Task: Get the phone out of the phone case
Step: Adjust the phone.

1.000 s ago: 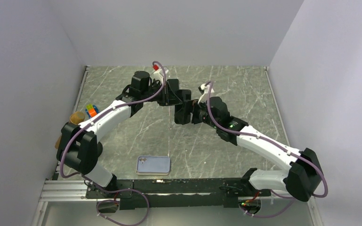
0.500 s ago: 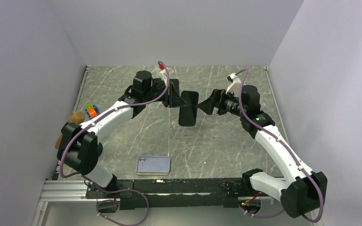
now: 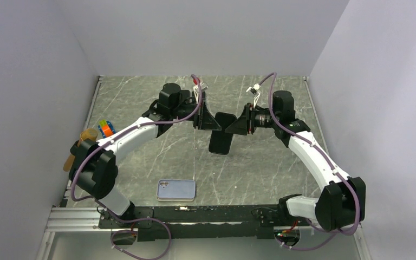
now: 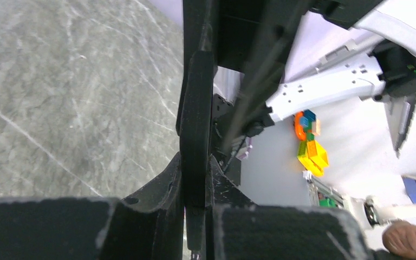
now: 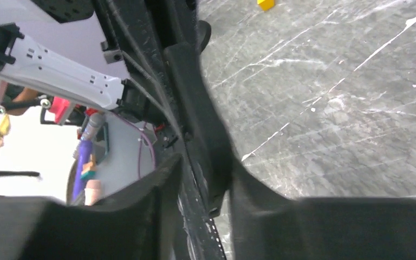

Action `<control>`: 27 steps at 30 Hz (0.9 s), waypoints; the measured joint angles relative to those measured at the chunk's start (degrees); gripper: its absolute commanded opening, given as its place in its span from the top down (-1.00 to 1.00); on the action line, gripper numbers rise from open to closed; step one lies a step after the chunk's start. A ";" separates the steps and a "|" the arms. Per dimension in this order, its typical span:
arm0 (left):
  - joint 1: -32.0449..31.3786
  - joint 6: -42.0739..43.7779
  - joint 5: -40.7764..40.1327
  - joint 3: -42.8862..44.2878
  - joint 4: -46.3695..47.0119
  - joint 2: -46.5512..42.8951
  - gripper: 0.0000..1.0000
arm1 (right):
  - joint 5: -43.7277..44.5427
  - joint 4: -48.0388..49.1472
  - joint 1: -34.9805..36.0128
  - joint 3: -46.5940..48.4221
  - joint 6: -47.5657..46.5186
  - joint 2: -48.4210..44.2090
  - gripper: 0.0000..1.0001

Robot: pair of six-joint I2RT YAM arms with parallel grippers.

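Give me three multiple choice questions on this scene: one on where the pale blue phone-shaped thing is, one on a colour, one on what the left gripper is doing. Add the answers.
1. Where does the pale blue rectangular slab with camera lenses lie?
A) flat on the grey marbled table, near its front edge
B) against the far wall
C) between the right gripper's fingers

2. What colour is the flat slab that is held up in the air between the two arms?
A) white
B) black
C) red

3. What is the state of the left gripper?
A) open, hovering over bare table
B) shut on the flat slab
C) resting on the pale blue slab

Answers:
1 A, since the top view shows it lying alone just ahead of the arm bases.
2 B, since it looks black in all three views.
3 B, since the left wrist view shows both fingers pressed against its faces.
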 measured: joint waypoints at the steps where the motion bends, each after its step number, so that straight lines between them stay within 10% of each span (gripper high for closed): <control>1: -0.11 0.00 0.31 0.07 0.00 0.00 1.00 | -0.83 0.72 0.00 0.04 0.09 0.31 0.50; 11: -0.48 -0.02 3.10 0.37 1.75 0.00 1.00 | -7.80 5.18 -0.55 0.26 1.16 1.99 0.29; 21: -1.44 0.00 5.27 0.92 2.64 0.00 1.00 | -12.63 14.49 -0.44 -0.42 5.49 2.97 1.00; 27: -1.49 0.42 4.70 0.98 2.43 -0.11 -0.67 | -9.46 17.68 -0.15 -2.86 8.87 1.22 1.00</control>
